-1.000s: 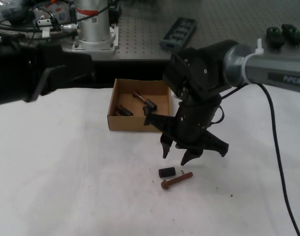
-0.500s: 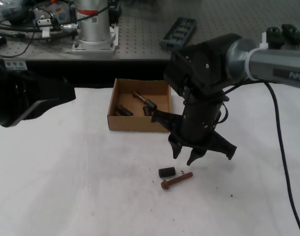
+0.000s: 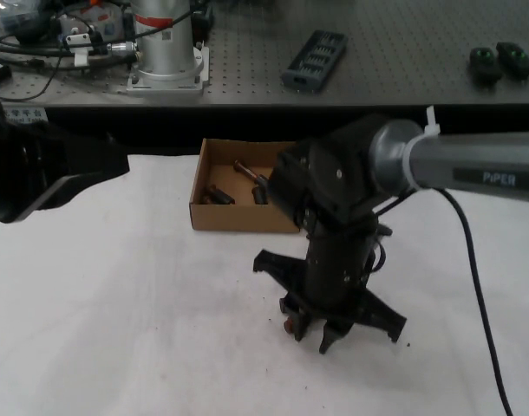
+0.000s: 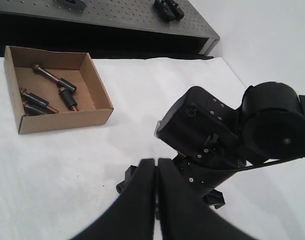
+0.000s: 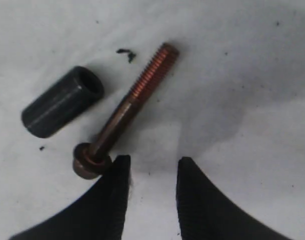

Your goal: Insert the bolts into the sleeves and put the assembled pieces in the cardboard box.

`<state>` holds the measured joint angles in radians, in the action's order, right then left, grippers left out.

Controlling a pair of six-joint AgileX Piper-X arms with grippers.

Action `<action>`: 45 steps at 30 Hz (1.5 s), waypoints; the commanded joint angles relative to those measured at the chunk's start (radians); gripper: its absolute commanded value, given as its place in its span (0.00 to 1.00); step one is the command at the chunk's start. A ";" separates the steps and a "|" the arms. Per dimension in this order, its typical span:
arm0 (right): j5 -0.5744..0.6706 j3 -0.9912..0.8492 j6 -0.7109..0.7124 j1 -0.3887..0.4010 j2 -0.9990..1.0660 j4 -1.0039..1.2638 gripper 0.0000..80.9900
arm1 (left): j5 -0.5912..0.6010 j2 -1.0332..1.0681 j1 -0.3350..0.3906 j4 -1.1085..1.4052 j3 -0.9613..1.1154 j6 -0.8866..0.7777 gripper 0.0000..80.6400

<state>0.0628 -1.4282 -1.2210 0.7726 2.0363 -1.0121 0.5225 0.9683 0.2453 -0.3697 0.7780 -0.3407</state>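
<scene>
The right pincer (image 3: 315,334) hangs low over the white-covered table (image 3: 117,329), near and a little right of the box (image 3: 238,217), with its fingertips almost on the cloth. In the right wrist view the pincer (image 5: 151,165) is open by a moderate gap. Only bare cloth lies between the fingers (image 5: 190,200), so it has hold of nothing.

The bolt (image 5: 127,107) lies flat on the cloth just beyond the fingertips. It is copper-coloured, and its threaded end points away from the pincer. Its head lies just beside the outer edge of one fingertip; I cannot tell whether the two touch. The sleeve (image 5: 62,101), a short dark tube, lies on its side close beside the bolt's shank but apart from it, with one open end showing. The bolt is not in the sleeve.

The left arm (image 3: 39,173) is at the left edge of the table, well apart from the right one. Its pincer (image 4: 156,162) has its two fingers pressed together with nothing between them, and it is up off the cloth.

The box (image 4: 67,119) stands open toward the far side of the table. Several bolts with sleeves on them (image 4: 62,87) lie on its floor.
</scene>
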 commanded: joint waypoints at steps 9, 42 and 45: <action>0.041 -0.001 -0.085 -0.004 -0.018 0.145 0.30 | -0.006 -0.011 -0.004 0.005 0.007 0.010 0.03; 0.058 0.049 -0.058 -0.090 -0.024 0.261 0.30 | -0.006 -0.011 -0.004 0.005 0.007 0.010 0.03; 0.074 0.068 -0.058 -0.088 -0.024 0.259 0.30 | -0.006 -0.011 -0.004 0.005 0.007 0.010 0.03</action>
<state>0.1255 -1.3780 -1.2785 0.6873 2.0156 -0.7582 0.5200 0.9683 0.2453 -0.3697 0.7780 -0.3407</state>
